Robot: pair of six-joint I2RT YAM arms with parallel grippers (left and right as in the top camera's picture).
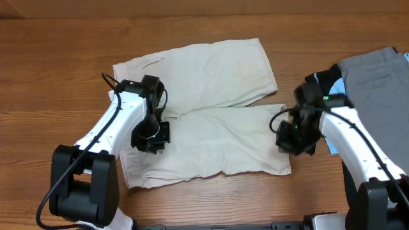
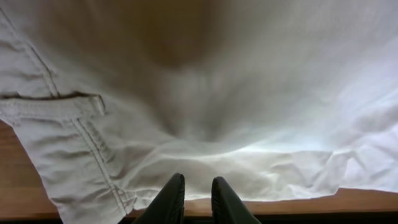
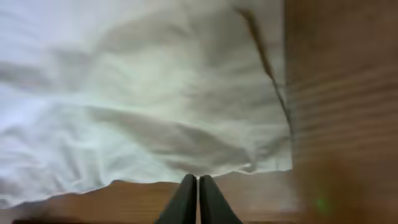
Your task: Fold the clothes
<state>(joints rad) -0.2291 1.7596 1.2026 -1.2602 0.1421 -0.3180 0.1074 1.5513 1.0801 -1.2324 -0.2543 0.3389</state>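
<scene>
The cream clothes lie spread flat on the wooden table, both legs pointing right. My left gripper hovers low over the waistband end of the near leg. In the left wrist view its fingers stand a narrow gap apart at the edge of the cloth, with wood showing between them, so the left gripper is open. My right gripper sits at the near leg's hem. In the right wrist view the right gripper is shut, its tips hovering over the edge of the cloth.
Grey trousers lie at the right edge of the table, with a light-blue piece beside the right arm. Bare wood surrounds the cream garment.
</scene>
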